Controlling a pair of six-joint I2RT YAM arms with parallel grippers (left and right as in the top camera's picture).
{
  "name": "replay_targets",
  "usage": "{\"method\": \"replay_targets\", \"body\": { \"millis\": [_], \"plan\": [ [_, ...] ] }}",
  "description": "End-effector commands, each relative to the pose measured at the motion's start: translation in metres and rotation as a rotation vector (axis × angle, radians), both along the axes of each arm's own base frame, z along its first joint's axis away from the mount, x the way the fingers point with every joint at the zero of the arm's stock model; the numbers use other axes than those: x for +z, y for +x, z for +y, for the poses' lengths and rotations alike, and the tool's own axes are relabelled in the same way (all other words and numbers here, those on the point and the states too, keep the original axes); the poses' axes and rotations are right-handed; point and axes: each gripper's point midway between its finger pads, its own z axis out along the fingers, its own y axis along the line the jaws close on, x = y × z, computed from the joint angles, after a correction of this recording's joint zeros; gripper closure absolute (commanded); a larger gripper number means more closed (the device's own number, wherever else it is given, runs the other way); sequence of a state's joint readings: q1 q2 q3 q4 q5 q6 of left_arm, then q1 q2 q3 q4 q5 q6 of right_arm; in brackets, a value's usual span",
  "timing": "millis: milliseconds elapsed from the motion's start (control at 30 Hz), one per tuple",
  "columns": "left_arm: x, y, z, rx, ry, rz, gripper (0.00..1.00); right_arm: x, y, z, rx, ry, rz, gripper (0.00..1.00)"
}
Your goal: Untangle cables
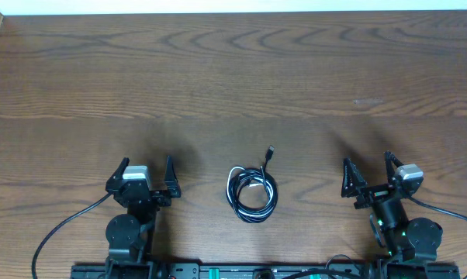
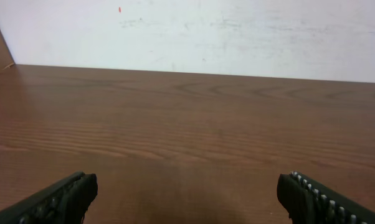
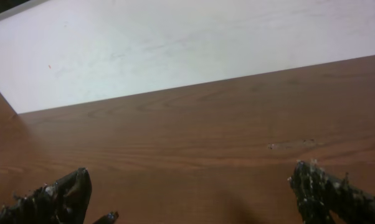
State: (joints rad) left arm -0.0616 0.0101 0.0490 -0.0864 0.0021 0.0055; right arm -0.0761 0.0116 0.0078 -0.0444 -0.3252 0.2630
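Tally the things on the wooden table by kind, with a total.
Coiled bundle of thin black and white cables: 1
Black two-finger grippers, both open: 2 (left gripper, right gripper)
Total: 3
The cables within the bundle cannot be counted.

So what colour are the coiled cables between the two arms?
The cables are mostly black, with one whitish strand; the overhead view shows it best.

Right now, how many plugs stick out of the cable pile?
1: a plug sticking out past the far edge of the cable pile. Others may be hidden in the loops.
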Motion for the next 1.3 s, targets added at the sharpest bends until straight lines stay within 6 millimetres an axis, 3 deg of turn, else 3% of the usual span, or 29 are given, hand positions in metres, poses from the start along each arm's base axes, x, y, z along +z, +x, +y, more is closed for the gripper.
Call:
{"method": "replay_targets", "body": {
  "millis": [0, 733, 1067, 1267],
  "plan": [
    [-0.017, 0.000, -0.001, -0.007, 0.018, 0.039, 0.02, -0.001, 0.000, 0.001, 0.004, 0.009, 0.004, 0.01],
    [-0.017, 0.000, -0.001, -0.007, 0.018, 0.039, 0.02, -0.001, 0.000, 0.001, 0.004, 0.009, 0.004, 0.01],
    [-0.017, 0.000, -0.001, -0.007, 0.018, 0.037, 0.02, -0.001, 0.003, -0.017, -0.104, 0.023, 0.008, 0.01],
    [-0.015, 0.000, -0.002, -0.015, 0.014, 0.033, 0.02, -0.003, 0.003, -0.015, -0.091, 0.033, 0.016, 0.01]
  ]
}}
